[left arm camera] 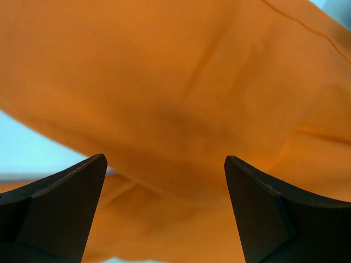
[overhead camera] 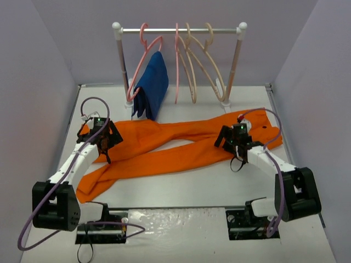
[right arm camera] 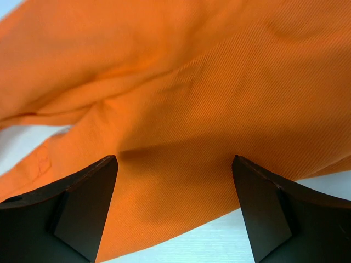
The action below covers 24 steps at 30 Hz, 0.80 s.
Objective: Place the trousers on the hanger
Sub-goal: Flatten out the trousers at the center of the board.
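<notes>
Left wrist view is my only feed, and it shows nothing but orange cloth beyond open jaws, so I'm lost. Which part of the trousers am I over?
Observer: The top view puts the left jaws above one leg end of the long bright orange cloth trousers, which lie spread flat on the table.
Operator: And the other arm?
Observer: The right jaws stand open over the waist end, at the right side.
Operator: Where is the hanger?
Observer: Two cream-beige plastic hangers hang on the rail at the back, toward its right end, apart from the trousers.
</notes>
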Available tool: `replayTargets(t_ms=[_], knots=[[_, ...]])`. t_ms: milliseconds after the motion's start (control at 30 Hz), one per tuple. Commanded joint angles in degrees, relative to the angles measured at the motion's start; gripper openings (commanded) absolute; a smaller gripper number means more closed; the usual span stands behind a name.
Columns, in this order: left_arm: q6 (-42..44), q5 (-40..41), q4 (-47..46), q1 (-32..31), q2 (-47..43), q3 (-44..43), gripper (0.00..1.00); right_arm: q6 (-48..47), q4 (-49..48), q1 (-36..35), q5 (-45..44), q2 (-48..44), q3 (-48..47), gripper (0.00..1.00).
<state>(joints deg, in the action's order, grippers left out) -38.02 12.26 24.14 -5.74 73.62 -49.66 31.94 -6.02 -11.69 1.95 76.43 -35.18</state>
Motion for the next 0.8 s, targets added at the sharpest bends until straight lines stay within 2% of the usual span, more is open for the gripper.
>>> replayTargets(t_ms=[0,167,333,433,667,767], knots=[[-3.91,0.17,-9.02,3.95,10.57,-6.05,0.87,4.57,-7.29,-0.09,-0.14,1.31,1.91,0.82],[-3.74,-3.64,-11.72,10.20,21.16,-10.44,0.86,8.38,-5.60,2.18,-0.63,3.63,3.62,0.83],[-4.51,-6.89,-10.86,14.60,29.28,-14.76,0.85,9.29,-3.04,11.32,2.18,3.81,5.65,0.83],[-5.74,-8.61,-11.14,16.56,32.27,-16.52,0.83,8.71,-1.55,16.58,1.96,0.17,6.70,0.83],[-5.14,-10.09,-9.56,18.38,37.41,-23.04,0.82,5.54,1.08,17.63,0.30,-4.18,3.16,0.83],[-5.76,-11.75,-10.46,18.33,34.11,-22.44,0.82,2.17,2.93,15.16,-1.18,-6.62,0.46,0.83]])
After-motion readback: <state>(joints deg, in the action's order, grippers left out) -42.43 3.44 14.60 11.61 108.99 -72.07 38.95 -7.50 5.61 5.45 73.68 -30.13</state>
